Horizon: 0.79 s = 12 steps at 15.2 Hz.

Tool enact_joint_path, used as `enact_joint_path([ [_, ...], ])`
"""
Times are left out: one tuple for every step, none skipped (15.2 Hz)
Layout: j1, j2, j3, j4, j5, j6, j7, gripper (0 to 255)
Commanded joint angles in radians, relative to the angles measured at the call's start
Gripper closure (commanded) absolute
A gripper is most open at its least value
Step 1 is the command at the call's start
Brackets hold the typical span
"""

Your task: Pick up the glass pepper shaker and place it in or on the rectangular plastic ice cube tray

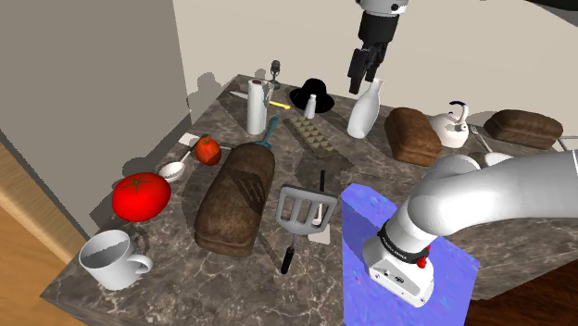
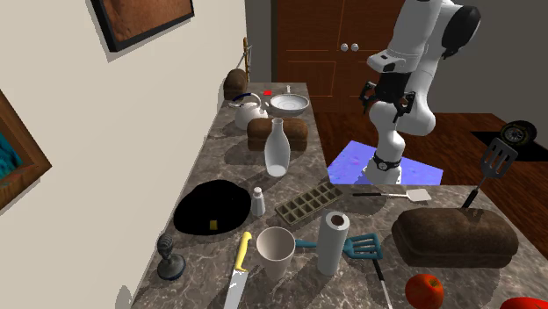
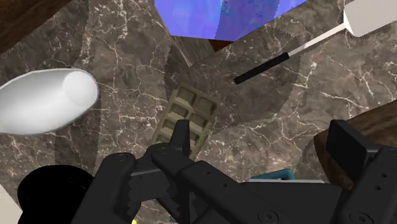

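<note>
The pepper shaker [image 1: 311,105], small and pale with a grey cap, stands upright beside a black hat [image 1: 313,92] at the far side of the marble counter [image 1: 185,287]; in the second exterior view the shaker [image 2: 258,201] is just left of the ice cube tray [image 2: 307,204]. The grey rectangular ice cube tray [image 1: 313,135] lies flat next to it and shows below the fingers in the wrist view [image 3: 189,114]. My gripper [image 1: 357,88] hangs high above the counter, to one side of a white bottle [image 1: 365,111], open and holding nothing [image 3: 264,130] [image 2: 386,95].
A large bread loaf [image 1: 236,199], a grey spatula [image 1: 301,211], a paper towel roll [image 1: 257,106], a tomato [image 1: 141,194], a mug [image 1: 111,259], a white kettle [image 1: 454,125] and more loaves [image 1: 412,135] crowd the counter. A wall backs the far edge.
</note>
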<state>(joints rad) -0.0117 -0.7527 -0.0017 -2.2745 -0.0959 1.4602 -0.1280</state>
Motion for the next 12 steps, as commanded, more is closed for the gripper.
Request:
enact_joint_path([
  [0.000, 0.000, 0.000, 0.000, 0.000, 0.000, 0.000, 0],
  [-0.004, 0.015, -0.014, -0.011, -0.009, 0.033, -0.013, 0],
  [-0.008, 0.030, -0.028, -0.020, -0.018, 0.066, -0.026, 0],
  [-0.011, 0.048, -0.042, -0.028, -0.027, 0.099, -0.038, 0],
  [-0.015, 0.066, -0.056, -0.034, -0.034, 0.132, -0.051, 0],
  [-0.019, 0.086, -0.070, -0.039, -0.042, 0.164, -0.063, 0],
  [-0.022, 0.107, -0.084, -0.043, -0.048, 0.197, -0.075, 0],
  [-0.026, 0.129, -0.098, -0.045, -0.054, 0.229, -0.088, 0],
  [-0.029, 0.153, -0.112, -0.046, -0.059, 0.262, -0.100, 0],
  [-0.032, 0.177, -0.126, -0.045, -0.064, 0.293, -0.112, 0],
  [-0.034, 0.203, -0.140, -0.043, -0.067, 0.325, -0.125, 0],
  [-0.037, 0.230, -0.153, -0.039, -0.070, 0.356, -0.138, 0],
])
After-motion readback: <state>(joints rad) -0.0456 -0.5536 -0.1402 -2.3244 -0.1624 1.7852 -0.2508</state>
